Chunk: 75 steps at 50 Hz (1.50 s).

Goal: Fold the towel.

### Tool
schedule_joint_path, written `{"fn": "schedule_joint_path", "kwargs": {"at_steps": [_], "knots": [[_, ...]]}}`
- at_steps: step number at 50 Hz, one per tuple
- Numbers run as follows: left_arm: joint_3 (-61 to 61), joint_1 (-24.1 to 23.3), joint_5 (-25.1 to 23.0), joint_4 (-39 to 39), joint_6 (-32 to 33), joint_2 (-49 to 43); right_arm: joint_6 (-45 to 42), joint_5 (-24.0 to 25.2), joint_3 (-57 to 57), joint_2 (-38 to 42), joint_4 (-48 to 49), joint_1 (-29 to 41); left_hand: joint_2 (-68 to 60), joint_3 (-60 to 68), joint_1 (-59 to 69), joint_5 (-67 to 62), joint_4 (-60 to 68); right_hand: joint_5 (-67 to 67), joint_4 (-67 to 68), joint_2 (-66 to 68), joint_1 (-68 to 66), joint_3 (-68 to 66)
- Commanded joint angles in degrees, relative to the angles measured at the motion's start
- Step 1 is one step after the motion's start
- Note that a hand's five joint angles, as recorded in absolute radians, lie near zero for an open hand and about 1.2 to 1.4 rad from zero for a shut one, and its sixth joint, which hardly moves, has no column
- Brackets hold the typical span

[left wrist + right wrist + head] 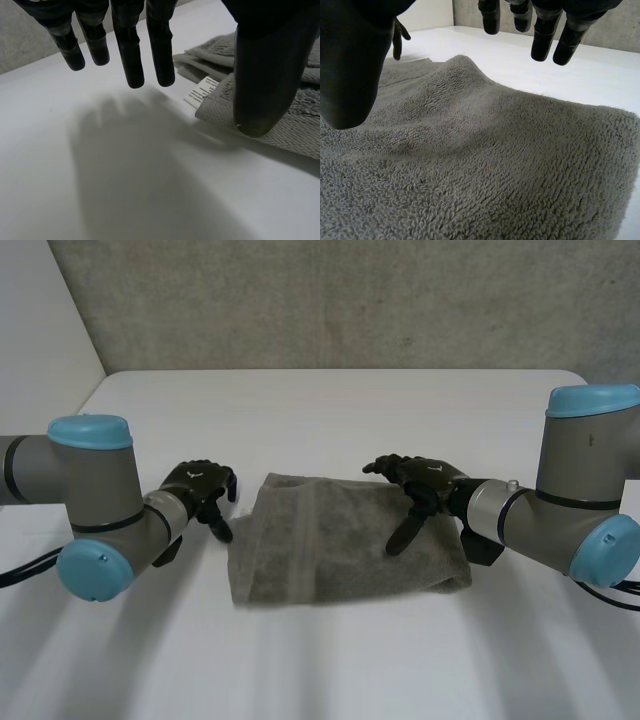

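Left hand point(200, 488), released, hangs over the table point(330, 410) beside the folded towel point(320, 545), its thumb point(265, 75) hiding the edge past the label point(201, 91); right hand point(428, 483), also released, spreads above the towel.

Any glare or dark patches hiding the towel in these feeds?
Head view: even light, no glare on the table, towel plainly lit. Left wrist view: the thumb of the left robot hand blocks part of the towel's edge. Right wrist view: towel evenly lit, right robot hand covering one side.
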<state>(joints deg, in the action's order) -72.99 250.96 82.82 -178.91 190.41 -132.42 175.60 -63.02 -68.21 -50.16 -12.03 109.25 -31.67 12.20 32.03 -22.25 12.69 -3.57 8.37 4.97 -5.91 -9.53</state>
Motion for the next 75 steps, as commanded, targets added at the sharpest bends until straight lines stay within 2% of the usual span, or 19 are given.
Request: {"fn": "schedule_joint_path", "kwargs": {"at_steps": [1,45,46,47,48,49,50,51,52,75], "knots": [[0.05,-0.04,-0.2,0.22,-0.04,-0.2,0.0,0.0,0.0,0.06,0.08,0.0,-1.25,-2.2,0.89,-0.68,-2.69,3.57,1.63,-2.79,3.73,-0.47],[-0.66,-1.53,-0.91,2.51,0.05,-0.29,-2.2,-0.09,-0.26,0.85,0.08,-0.09,-7.98,-2.2,7.62,-7.4,-2.69,3.57,1.63,-3.29,4.23,-0.47],[-0.57,-1.62,-0.91,2.6,0.05,-0.29,-2.2,-0.09,-0.26,0.85,0.08,-0.09,-9.65,-2.2,9.29,-9.07,-2.69,3.57,1.63,-3.46,4.4,-0.47],[-0.57,-1.62,-0.91,2.6,0.05,-0.21,-2.2,-0.09,-0.26,0.77,0.08,-0.09,-16.83,-2.2,16.46,-16.25,-2.69,3.57,1.63,-3.46,4.4,-0.47],[-0.57,-1.62,-0.91,2.6,0.05,-0.2,-2.2,-0.09,-0.26,0.76,0.08,-0.09,-16.9,-2.2,16.54,-16.32,-2.69,3.57,1.63,-3.46,4.4,-0.47],[-0.57,-1.62,-0.91,2.6,0.05,-0.12,-2.2,-0.09,-0.26,0.85,0.08,-0.09,-30.55,-2.2,30.19,-29.97,-2.69,3.57,1.63,-3.46,4.4,-0.47],[-0.57,-1.62,-0.91,2.6,0.05,-0.12,-2.2,0.0,-0.26,0.85,0.08,-0.09,-30.69,-2.2,30.33,-30.11,-2.69,3.57,1.63,-3.46,4.4,-0.47],[-0.57,-1.71,-0.82,2.51,0.05,-0.03,-2.2,0.0,-0.26,0.85,0.08,-0.09,-46.01,-2.2,45.65,-45.43,-2.69,3.57,1.63,-3.46,4.4,-0.47],[-0.48,-1.79,-0.73,2.51,0.05,0.14,-2.2,-0.09,-0.26,0.85,0.08,-0.09,-48.31,-2.2,47.95,-47.73,-2.69,3.57,1.63,-3.46,4.4,-0.47],[-1.27,-3.46,-0.91,-0.48,0.05,0.67,-2.28,0.0,-0.61,0.76,0.08,-0.35,-48.33,-2.2,47.97,-47.75,-2.69,3.57,1.63,-3.46,4.4,-0.47]]}}
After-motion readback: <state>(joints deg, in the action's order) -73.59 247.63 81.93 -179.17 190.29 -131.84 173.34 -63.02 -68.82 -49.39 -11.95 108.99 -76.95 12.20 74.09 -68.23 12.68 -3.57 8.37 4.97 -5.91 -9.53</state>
